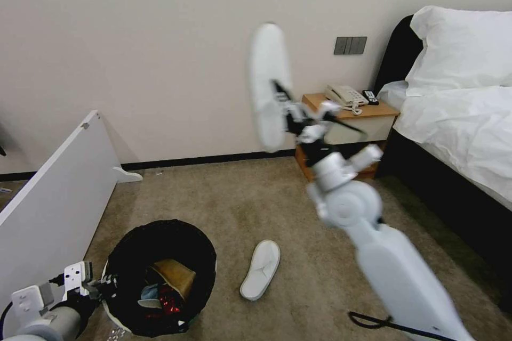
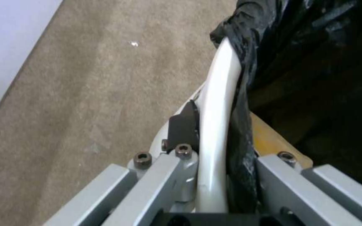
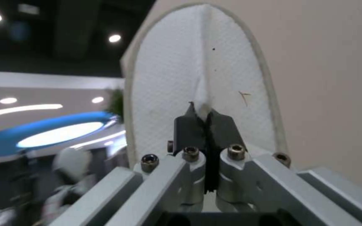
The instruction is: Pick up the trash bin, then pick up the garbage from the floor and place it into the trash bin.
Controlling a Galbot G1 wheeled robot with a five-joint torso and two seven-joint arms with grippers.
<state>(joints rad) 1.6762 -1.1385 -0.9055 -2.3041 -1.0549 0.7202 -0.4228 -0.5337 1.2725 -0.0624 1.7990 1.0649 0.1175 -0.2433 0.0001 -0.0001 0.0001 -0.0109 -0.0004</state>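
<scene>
Carpeted floor point(image 1: 224, 197) bears one slipper point(image 1: 260, 269). Left gripper point(image 2: 214, 175) clamps trash bin point(image 1: 160, 277)'s rim; right gripper point(image 3: 206, 125), jaws pinched shut, lifts another slipper point(image 1: 269, 85), which next needs lowering over the bin.

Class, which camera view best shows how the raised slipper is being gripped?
The right wrist view: the right gripper is shut on a pinched fold of the raised slipper. The head view shows that slipper whole but blurred, held aloft near the wall.

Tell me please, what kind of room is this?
Probably a hotel bedroom: a bed with white linen, a wooden nightstand carrying a corded telephone, and beige carpet.
</scene>
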